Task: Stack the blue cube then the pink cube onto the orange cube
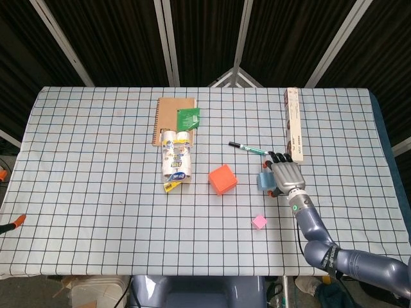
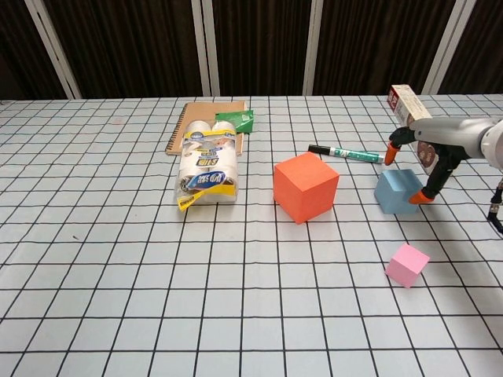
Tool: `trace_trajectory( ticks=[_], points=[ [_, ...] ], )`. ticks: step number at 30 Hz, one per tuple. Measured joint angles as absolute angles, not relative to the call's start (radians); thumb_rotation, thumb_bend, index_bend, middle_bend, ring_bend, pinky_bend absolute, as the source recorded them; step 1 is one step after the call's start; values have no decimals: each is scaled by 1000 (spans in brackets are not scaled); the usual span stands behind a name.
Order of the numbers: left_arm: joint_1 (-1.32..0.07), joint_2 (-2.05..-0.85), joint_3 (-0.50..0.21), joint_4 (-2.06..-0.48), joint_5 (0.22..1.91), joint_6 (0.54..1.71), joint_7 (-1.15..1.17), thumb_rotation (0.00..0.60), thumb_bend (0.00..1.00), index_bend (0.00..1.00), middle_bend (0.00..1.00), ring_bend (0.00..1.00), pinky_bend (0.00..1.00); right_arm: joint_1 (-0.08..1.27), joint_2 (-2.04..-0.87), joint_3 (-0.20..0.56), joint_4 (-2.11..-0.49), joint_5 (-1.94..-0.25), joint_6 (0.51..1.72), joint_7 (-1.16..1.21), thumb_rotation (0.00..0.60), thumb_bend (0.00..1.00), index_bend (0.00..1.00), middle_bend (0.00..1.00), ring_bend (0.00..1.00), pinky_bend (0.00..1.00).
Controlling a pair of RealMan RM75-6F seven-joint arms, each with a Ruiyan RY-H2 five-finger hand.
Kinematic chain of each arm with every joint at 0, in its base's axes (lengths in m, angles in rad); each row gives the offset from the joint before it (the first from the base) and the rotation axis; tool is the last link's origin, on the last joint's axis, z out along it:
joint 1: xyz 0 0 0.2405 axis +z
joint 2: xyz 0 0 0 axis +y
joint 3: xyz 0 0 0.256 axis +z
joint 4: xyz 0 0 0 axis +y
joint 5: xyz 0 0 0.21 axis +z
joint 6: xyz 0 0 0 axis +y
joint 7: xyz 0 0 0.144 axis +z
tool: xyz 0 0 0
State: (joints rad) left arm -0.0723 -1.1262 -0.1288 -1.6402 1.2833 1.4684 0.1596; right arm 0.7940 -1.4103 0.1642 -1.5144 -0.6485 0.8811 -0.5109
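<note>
Right hand: the dark robot right hand (image 2: 424,157) hangs over the pale blue foam-like cube (image 2: 398,191), orange-tipped fingers (image 2: 391,155) spread to either side of it; nothing is held, and whether any tip touches the cube cannot be told.
Left hand: only its fingers visible, at the left edge of the head view.
Blue cube: sits on the checked tablecloth (image 1: 96,192), right of the large orange cube (image 1: 223,179), apart from it.
Pink cube: the small pink cube (image 2: 407,265) lies nearer the robot, well apart from the other two.
Risk, grip: the fingers look offset toward the cube's far right side, so closing may push it rather than clamp it, sliding or twisting it on the cloth.
Risk, clutter: the green-and-black marker pen (image 2: 346,152) and the long cardboard box (image 1: 293,123) lie just behind; a stray finger could catch either.
Risk, placing: the orange cube sits turned at an angle, so a badly aligned blue cube could overhang and leave a poor base for the pink one.
</note>
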Motion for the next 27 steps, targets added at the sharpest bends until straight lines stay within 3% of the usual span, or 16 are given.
trace_trajectory(
  ticks=[10, 27],
  points=[
    [-74, -1127, -130, -1640, 1280, 1467, 160, 600, 118, 49, 0, 0, 0, 801, -1428, 167, -1492, -661, 901, -497, 600, 272, 409, 0, 0, 0],
    [-78, -1130, -128, -1643, 1274, 1466, 175, 600, 118, 54, 0, 0, 0, 804, -1435, 159, -1457, -661, 902, -495, 600, 296, 417, 0, 0, 0]
  ],
)
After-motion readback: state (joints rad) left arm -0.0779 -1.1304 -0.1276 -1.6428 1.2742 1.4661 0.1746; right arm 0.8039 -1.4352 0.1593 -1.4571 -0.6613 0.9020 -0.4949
